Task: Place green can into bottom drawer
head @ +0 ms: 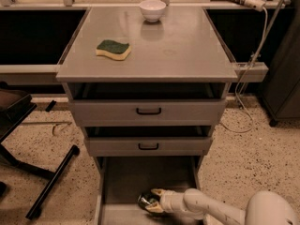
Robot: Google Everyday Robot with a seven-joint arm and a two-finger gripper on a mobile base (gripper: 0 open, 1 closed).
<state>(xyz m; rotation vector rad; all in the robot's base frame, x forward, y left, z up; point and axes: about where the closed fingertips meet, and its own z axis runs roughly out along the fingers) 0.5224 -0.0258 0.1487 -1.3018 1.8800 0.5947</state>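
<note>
The bottom drawer [122, 182] is pulled open below two upper grey drawers. Its flat grey floor shows. The green can [146, 201] lies on its side on the drawer floor near the front; only a dark shiny end of it shows. My gripper [153, 200] reaches in from the lower right on a white arm. Its tan fingers [157, 191] sit on either side of the can, opening to let it go.
A green-topped yellow sponge [113, 49] and a white bowl [153, 10] sit on the cabinet top [187, 55]. A black chair base [47, 172] stands on the speckled floor at left. A white cable [253, 78] hangs at right.
</note>
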